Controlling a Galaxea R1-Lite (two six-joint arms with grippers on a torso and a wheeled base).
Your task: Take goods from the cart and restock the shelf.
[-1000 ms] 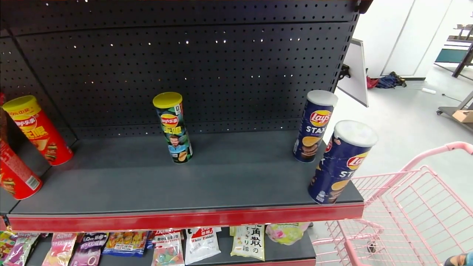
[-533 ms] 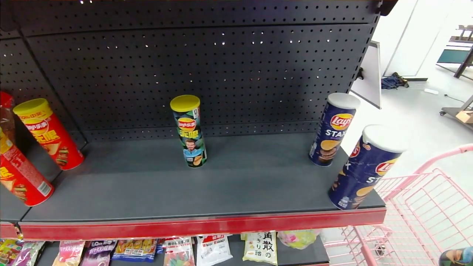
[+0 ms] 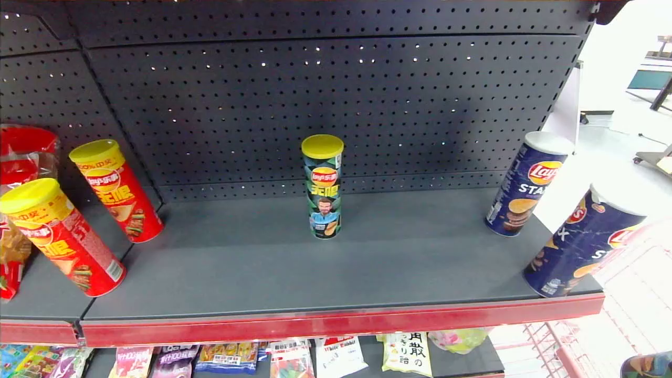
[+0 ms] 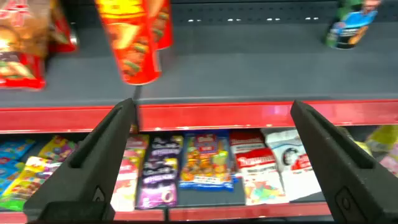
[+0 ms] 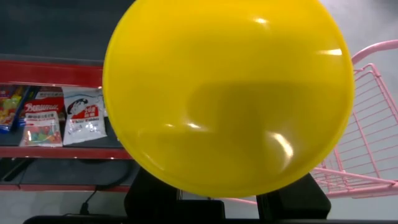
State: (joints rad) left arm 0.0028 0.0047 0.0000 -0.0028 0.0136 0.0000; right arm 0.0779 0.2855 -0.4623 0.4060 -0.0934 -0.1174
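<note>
A dark shelf (image 3: pixel 315 268) with a red front edge carries upright chip cans: a green one with a yellow lid (image 3: pixel 323 186) in the middle, two blue ones (image 3: pixel 527 184) (image 3: pixel 583 244) at the right end, and two red ones (image 3: pixel 118 189) (image 3: pixel 60 236) at the left. My left gripper (image 4: pixel 212 107) is open and empty, just in front of the shelf's red edge, near a red can (image 4: pixel 134 43). My right gripper (image 5: pixel 225 198) is shut on a can whose yellow lid (image 5: pixel 227 93) hides most of that view. The pink cart (image 5: pixel 373 124) stands beside the shelf's right end.
Snack bags (image 3: pixel 336 354) fill the lower shelf (image 4: pixel 205 162). A perforated black back panel (image 3: pixel 315 94) closes the shelf behind. Bare shelf surface lies on both sides of the green can. Red bagged goods (image 3: pixel 23 157) sit at the far left.
The head camera has swung left: everything on the shelf slid to the right in the picture, more of the red bagged goods came into sight and most of the cart left it. The cans themselves stand unchanged.
</note>
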